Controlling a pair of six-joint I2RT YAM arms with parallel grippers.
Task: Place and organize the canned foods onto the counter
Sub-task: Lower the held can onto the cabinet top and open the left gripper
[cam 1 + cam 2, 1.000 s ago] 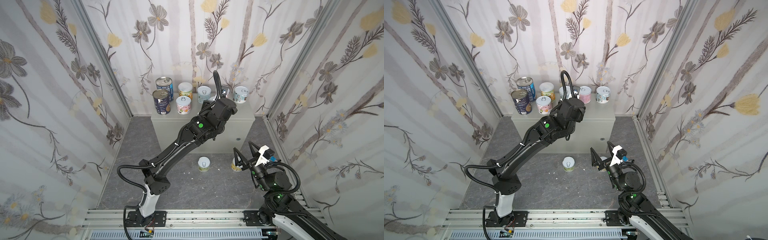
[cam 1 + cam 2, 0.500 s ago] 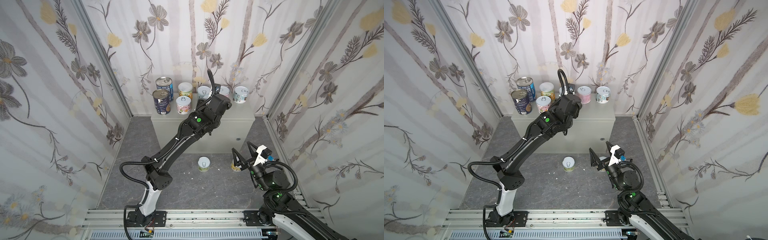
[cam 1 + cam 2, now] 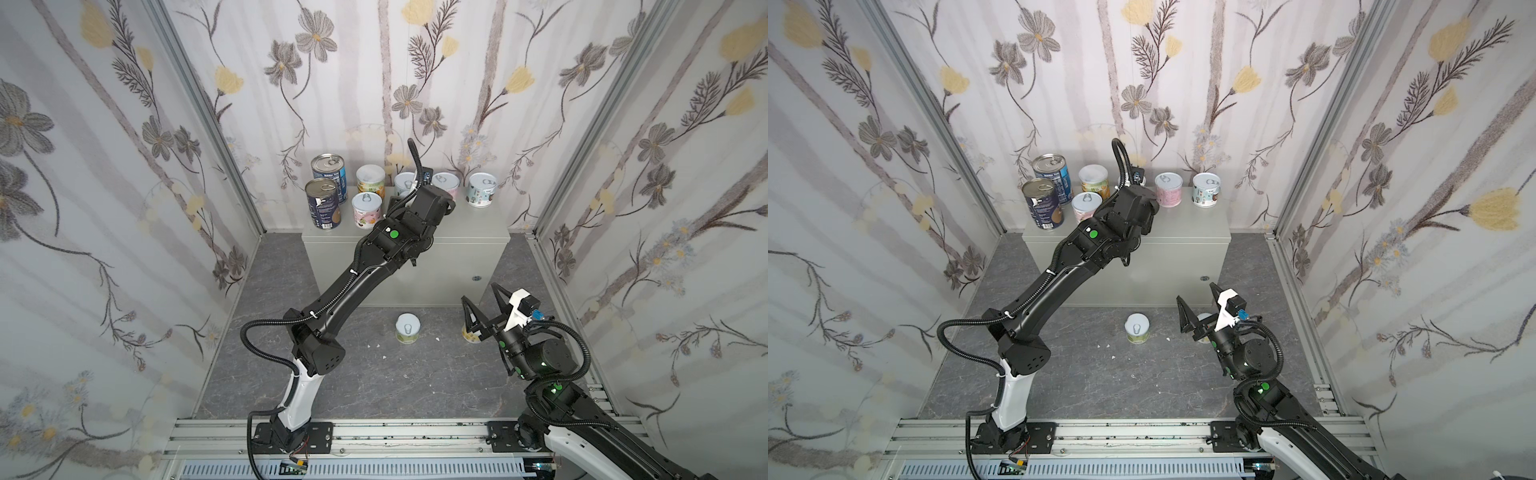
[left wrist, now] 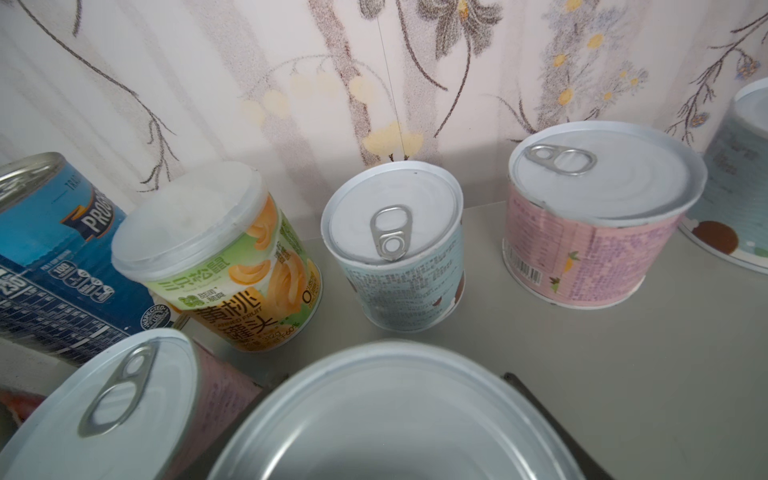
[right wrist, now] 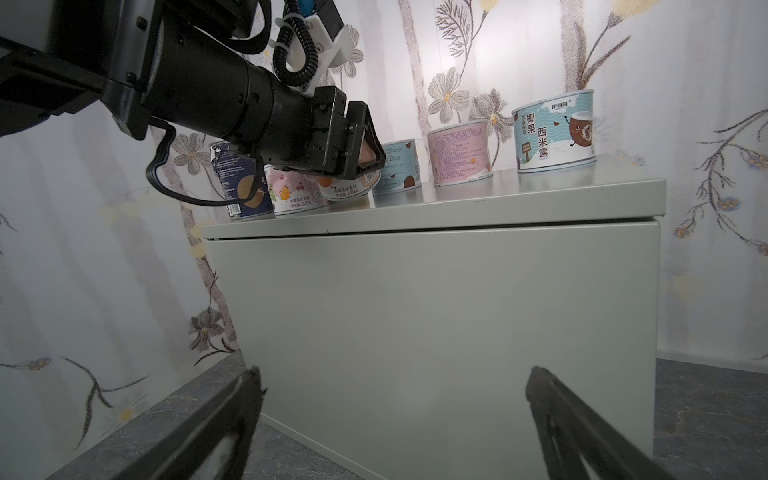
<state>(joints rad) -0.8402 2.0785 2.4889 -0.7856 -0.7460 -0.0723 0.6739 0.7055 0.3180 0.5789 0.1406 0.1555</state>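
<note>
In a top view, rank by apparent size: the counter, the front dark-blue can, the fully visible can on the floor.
1. counter
2. front dark-blue can
3. floor can, though it sits farther from the camera, which shrinks it.

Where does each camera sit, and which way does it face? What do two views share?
Top views: high at the front, looking down toward the back wall; counter and both arms show.
Left wrist: above the counter, facing the back wall over the cans; the held can and parts of both dark fingers also show.
Right wrist: near the floor, looking up at the counter's front; its open fingers and the left gripper show.
Shared: both wrist views show the held can.
</note>
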